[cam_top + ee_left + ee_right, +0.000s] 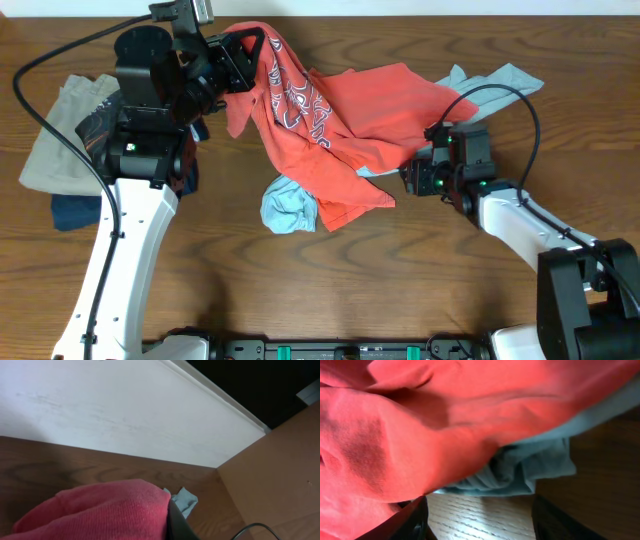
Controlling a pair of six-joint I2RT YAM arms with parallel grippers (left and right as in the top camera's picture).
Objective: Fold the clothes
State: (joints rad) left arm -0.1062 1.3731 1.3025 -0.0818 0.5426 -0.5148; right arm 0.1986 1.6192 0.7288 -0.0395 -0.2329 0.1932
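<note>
Toward the far edge of the worktop (330, 290), the left gripper (238, 58) pinches a bunched edge of the coral-red T-shirt (340, 120), its jaws closed on the cloth. The left wrist view shows a roll of the same red knit (100, 510) pressed against one dark finger (177, 522). A hold at this point raises one end of the garment, so the rest trails in a twisted band to the right and toward the near side. The likely purpose is to free it from the tangle and spread it before any fold.

At the opposite end, the right gripper (412, 178) sits low at the shirt's right-hand hem, jaws spread wide with nothing between them. In the right wrist view, bare wood shows between the two fingers and the red fabric (420, 435) lies just ahead. This placement suggests an approach to a second hold, so the shirt can be stretched between the arms.

The pale blue-grey shirt (288, 207) lies partly under the red one, showing as a crumpled lump on the near side and a corner beyond the right gripper. A heap of other garments (60, 130), beige and navy, lies beside the left arm.

A navy-and-white print (290, 95) faces up near the left gripper, but creases distort it and no word can be read. No brand tag or label is visible.
</note>
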